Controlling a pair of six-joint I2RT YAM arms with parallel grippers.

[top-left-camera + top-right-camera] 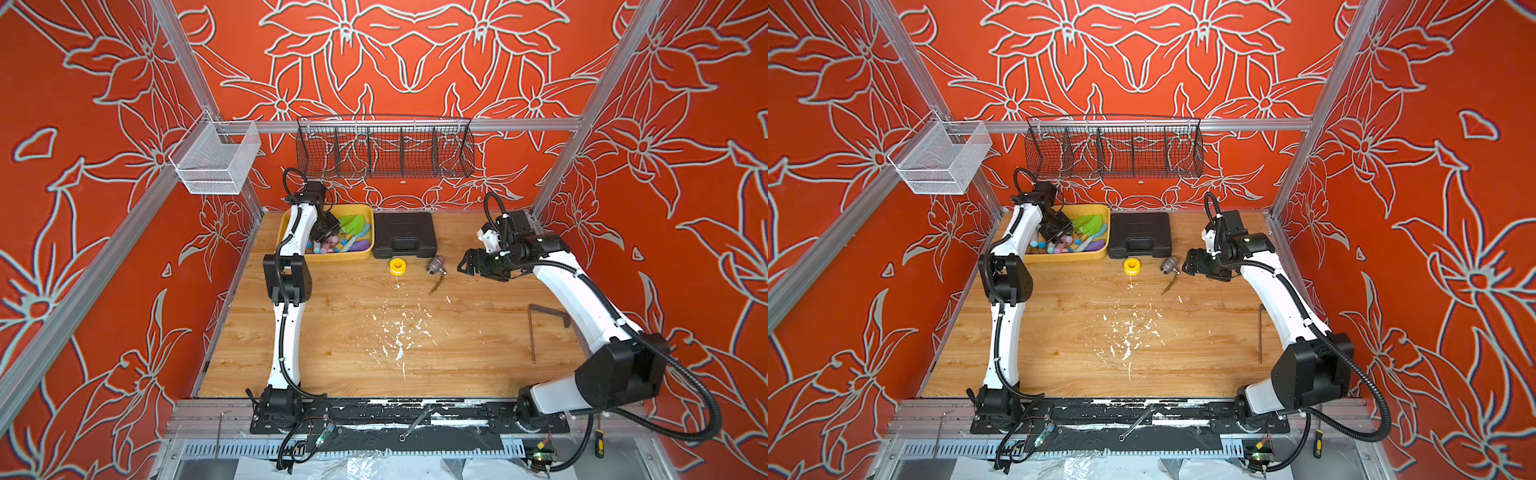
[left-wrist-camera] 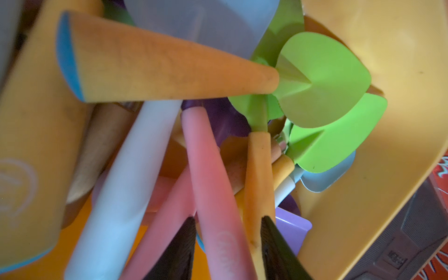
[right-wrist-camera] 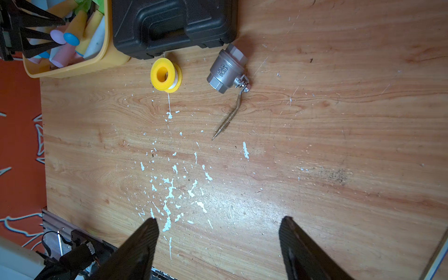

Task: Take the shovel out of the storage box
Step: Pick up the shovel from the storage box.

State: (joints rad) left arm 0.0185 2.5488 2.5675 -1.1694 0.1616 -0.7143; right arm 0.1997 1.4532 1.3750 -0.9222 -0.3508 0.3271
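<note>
Left wrist view looks into the yellow storage box (image 2: 388, 60), where we see a heap of small garden shovels crossed over one another. The left gripper (image 2: 229, 242) sits down among them, its jaws part-way in and standing either side of two handles. One belongs to a pink-handled shovel (image 2: 208, 169) with a purple blade, the other to an orange-handled shovel (image 2: 257, 174) with a green neck. One jaw touches the orange handle. We cannot tell whether the pair truly clamps the handles.

In both top views the box sits at the 11 o'clock corner of the worktop (image 1: 332, 353). The black tool case (image 1: 403, 235) is just beside the box, at its 3 o'clock. At the case's 6 o'clock lies a yellow tape roll (image 1: 397, 266), and at the roll's 3 o'clock a steel ball valve (image 1: 435, 264). The right gripper (image 3: 219, 224) hovers at the valve's 3 o'clock. Its jaws are spread wide with only bare, white-flecked worktop between them, and they grip nothing.
</note>
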